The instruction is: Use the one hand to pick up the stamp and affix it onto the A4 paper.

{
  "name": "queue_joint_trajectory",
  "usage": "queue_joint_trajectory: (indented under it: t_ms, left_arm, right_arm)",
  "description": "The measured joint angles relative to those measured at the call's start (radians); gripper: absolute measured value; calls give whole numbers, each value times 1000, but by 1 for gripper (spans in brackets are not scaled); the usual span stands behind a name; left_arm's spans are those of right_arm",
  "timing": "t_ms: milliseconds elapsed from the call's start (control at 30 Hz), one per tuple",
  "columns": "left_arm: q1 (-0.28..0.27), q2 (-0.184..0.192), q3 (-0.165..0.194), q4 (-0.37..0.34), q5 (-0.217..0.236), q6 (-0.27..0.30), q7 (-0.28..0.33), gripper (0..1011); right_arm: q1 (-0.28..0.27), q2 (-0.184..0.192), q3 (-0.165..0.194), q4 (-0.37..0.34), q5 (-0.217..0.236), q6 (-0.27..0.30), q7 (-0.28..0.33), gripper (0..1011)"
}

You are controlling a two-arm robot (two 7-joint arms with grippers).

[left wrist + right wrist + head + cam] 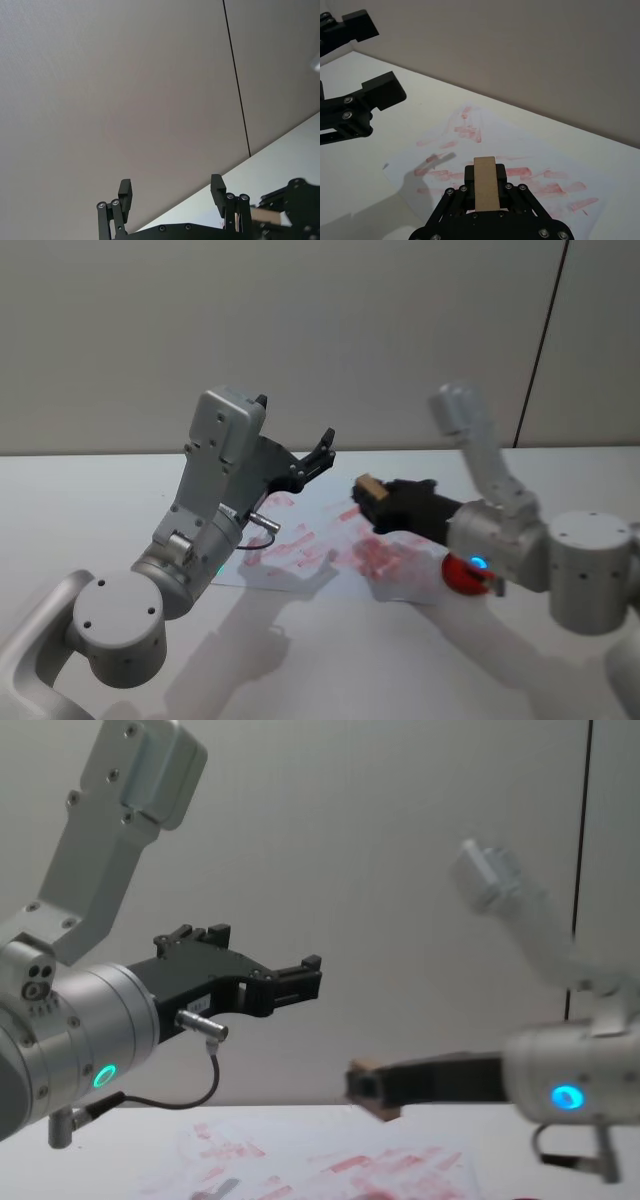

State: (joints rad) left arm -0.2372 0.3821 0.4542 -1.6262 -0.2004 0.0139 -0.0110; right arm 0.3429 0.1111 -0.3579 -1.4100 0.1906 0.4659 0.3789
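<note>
Head view: the right gripper is clamping the stamp at its fingertips, shut down to the block's width. It is carrying the stamp above the paper, probably so the printing face can be pressed down onto the sheet. The arm is reaching in from 4 o'clock, with the forearm near level and the fingers pointing toward 10 o'clock. The left gripper is hanging raised off the table. Its arm is rising from 7 o'clock and aiming toward 2 o'clock, seemingly parked out of the way.

Left wrist view: the left gripper's fingers are standing wide apart with nothing between them, facing the wall. The stamp is peeking in at 4 o'clock.

Right wrist view: the stamp is sticking out past the fingertips at 6 o'clock. The red-printed paper is lying beyond it, across the middle of the view.

Chest view: the stamp is hovering clear of the paper, with a gap between them. The right forearm is coming in level from 3 o'clock, so I judge that a descent off to the right is what remains.
</note>
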Motion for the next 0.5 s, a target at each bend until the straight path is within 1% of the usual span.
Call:
queue_joint_trajectory:
  t_ms: [33,133,200,233,333,367,500]
  left_arm:
    - [0,0,0,0,0,0,0,1001]
    - [0,0,0,0,0,0,0,1002]
    - [0,0,0,0,0,0,0,1001]
    - [0,0,0,0,0,0,0,1001]
    - [0,0,0,0,0,0,0,1001]
    - [0,0,0,0,0,0,0,1001]
    - [0,0,0,0,0,0,0,1002]
  right_arm:
    - [-12,13,10,-27,13,8,-7,219]
    - [-35,38,24,-63,26,18,-17,220]
    - [-56,59,36,-90,36,27,-25,220]
    - [-73,76,45,-108,41,33,-30,221]
    - [-92,97,55,-127,46,40,-37,220]
    - [-105,112,62,-140,47,44,-39,220]
    - [-128,139,73,-157,46,53,-42,221]
